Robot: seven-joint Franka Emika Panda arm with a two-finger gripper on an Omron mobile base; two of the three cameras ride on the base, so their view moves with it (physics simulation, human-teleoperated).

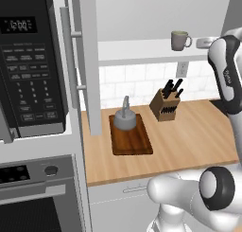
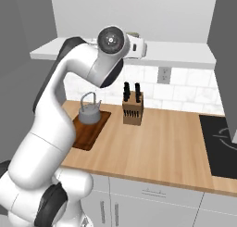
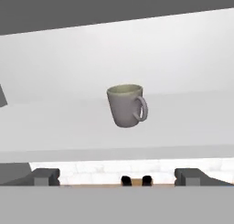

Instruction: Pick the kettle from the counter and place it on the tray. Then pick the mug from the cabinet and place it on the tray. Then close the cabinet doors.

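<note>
The greyish-green mug [image 1: 179, 40] stands upright on the pale shelf of the open cabinet [image 1: 142, 50]; in the hand view the mug [image 3: 126, 105] is straight ahead, its handle to the right. My gripper [image 3: 118, 177] is open wide, short of the mug, with nothing between its fingers. From the left base view the gripper [image 1: 204, 42] hovers at shelf height just right of the mug. The grey kettle [image 1: 125, 117] sits on the dark wooden tray [image 1: 134, 141] on the counter [image 1: 194, 136]. One cabinet door [image 1: 87, 60] stands open at the left.
A knife block [image 1: 165, 104] stands on the counter right of the tray, under the shelf. A microwave [image 1: 28, 60] and an oven [image 1: 33, 198] fill the column at left. A black cooktop [image 2: 222, 142] lies at the counter's right end, below another open door [image 2: 227, 59].
</note>
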